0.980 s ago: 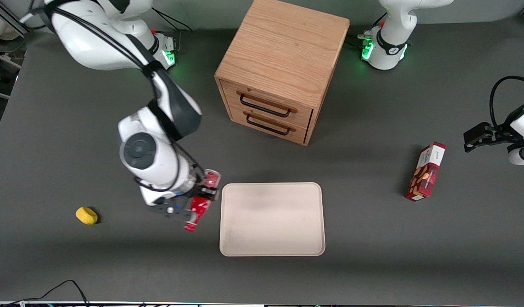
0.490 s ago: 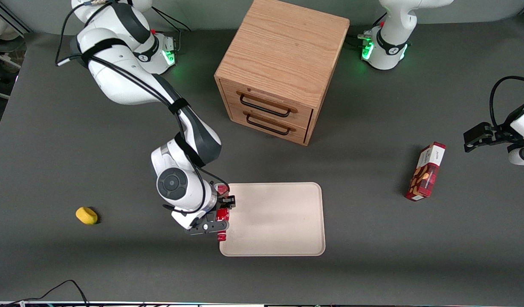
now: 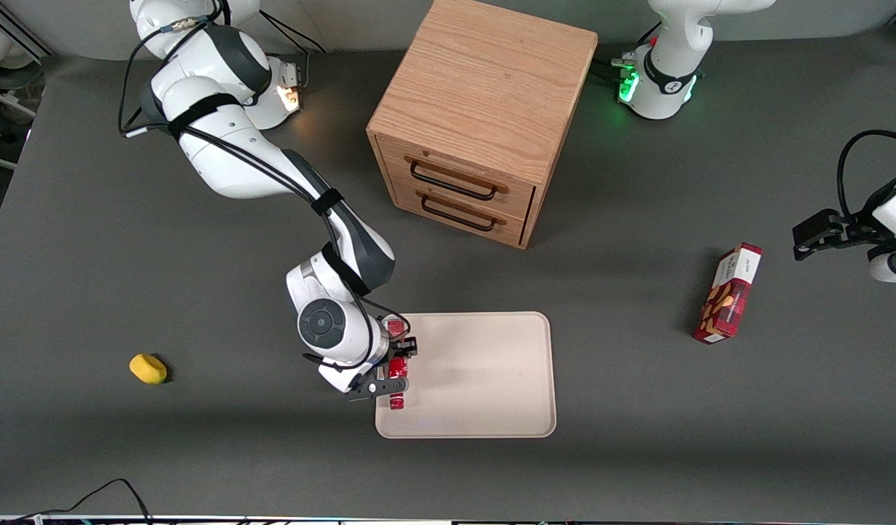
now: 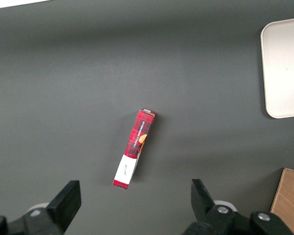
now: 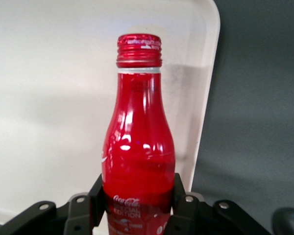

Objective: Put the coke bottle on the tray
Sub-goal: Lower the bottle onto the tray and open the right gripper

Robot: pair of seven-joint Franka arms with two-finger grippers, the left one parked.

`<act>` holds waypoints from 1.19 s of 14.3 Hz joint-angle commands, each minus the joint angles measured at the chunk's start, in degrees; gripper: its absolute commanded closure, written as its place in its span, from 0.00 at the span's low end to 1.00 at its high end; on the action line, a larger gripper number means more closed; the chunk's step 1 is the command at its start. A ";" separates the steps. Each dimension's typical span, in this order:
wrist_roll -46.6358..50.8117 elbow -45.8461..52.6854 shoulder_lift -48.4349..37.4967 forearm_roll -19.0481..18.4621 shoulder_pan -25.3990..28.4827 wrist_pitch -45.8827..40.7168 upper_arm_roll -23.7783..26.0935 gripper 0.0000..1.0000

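The gripper was clamped on the body of the coke bottle, its two fingers pressing either side of the label. It held the bottle above the tray, over the tray's edge toward the working arm's end of the bench. A wooden drawer cabinet stood farther from the front camera than the tray.

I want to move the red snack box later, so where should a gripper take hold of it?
The snack box lies flat on the table, long and narrow, toward the parked arm's end. Probably best to come straight down and close across its narrow width near the middle, where its long sides run parallel. The gripper is busy, shut on the coke bottle over the tray.
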 commanded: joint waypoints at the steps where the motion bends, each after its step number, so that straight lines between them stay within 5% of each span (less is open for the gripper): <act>1: 2.11 2.51 1.54 0.09 0.52 0.61 -0.11 0.87; 2: 2.99 2.50 1.72 0.09 0.52 1.22 -0.11 0.77; 3: 3.43 2.24 1.72 0.09 0.52 1.32 -0.11 0.01; 17: 3.35 0.76 -3.17 0.00 -0.79 1.15 -0.38 0.00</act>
